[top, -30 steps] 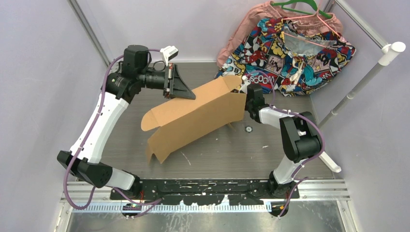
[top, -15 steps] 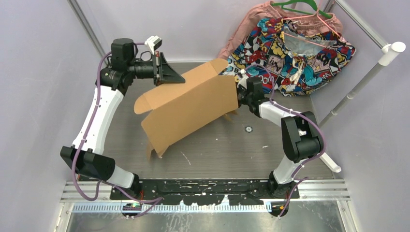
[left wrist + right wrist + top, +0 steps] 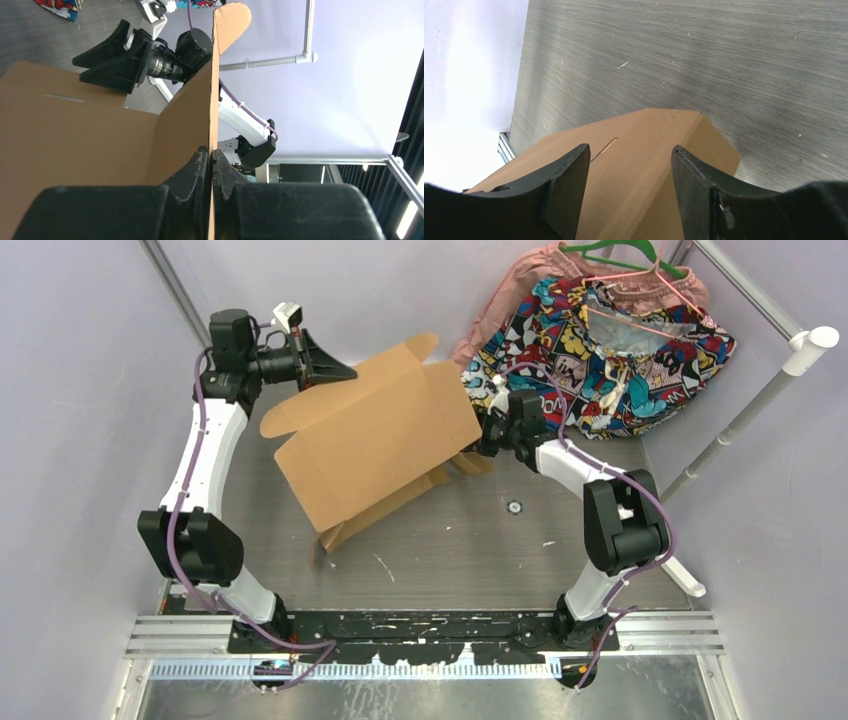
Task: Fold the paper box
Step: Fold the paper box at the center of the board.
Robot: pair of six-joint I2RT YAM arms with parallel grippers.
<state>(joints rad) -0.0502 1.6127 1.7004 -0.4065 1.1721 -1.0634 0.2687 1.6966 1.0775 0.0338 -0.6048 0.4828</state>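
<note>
The paper box point(image 3: 365, 445) is tipped up over the table point(image 3: 500, 550) now, swung further back-left than a second ago, so we're still just opening it up. Our left gripper point(image 3: 211, 151) pinches its upper wall edge. The right gripper point(image 3: 630, 150) has its jaws spread at the other end.

White links point(image 3: 205, 455), black joints point(image 3: 620, 525), purple cables point(image 3: 197, 400); left tool point(image 3: 210, 151) and right tool point(image 3: 630, 148) black.

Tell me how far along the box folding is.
Early to midway. Done: the paper box is no longer flat, and its walls are bent up. In hand: the left gripper pinches one wall's edge; the right gripper stands open at the opposite end. Left: flaps stick out untucked and the box is not closed.
</note>
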